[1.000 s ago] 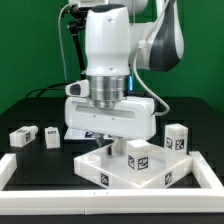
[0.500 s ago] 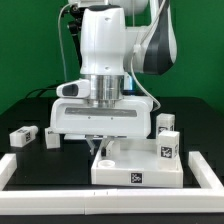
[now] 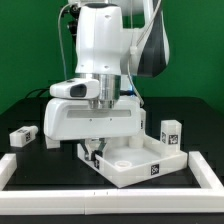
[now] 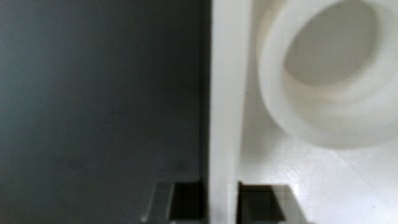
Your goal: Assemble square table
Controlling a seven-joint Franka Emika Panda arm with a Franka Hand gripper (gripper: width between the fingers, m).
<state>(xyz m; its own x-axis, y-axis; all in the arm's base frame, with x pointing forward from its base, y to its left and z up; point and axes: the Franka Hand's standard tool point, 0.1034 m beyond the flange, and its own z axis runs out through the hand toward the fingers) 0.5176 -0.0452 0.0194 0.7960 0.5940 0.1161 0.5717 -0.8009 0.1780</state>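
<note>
The white square table top (image 3: 137, 164) lies flat on the black table, one tagged edge facing the front at the exterior view's right. My gripper (image 3: 93, 150) reaches down at the top's left corner and is shut on its raised rim. In the wrist view the rim (image 4: 228, 100) runs as a thin white wall between my two dark fingers (image 4: 187, 202), with my gripper (image 4: 226, 202) astride it. A round leg socket (image 4: 338, 60) shows inside the top. One tagged leg block (image 3: 22, 136) lies at the left and another (image 3: 172, 133) stands at the right.
Long white border rails run along the front (image 3: 100, 196), the left (image 3: 8, 168) and the right (image 3: 207, 170) of the work area. The robot's white hand and wrist (image 3: 95, 115) hide the middle of the table behind the top.
The table top has turned on the table, from corner-on with two tagged sides showing through square-on to corner-on again. My hand has turned with it and shifted to the exterior view's left.
</note>
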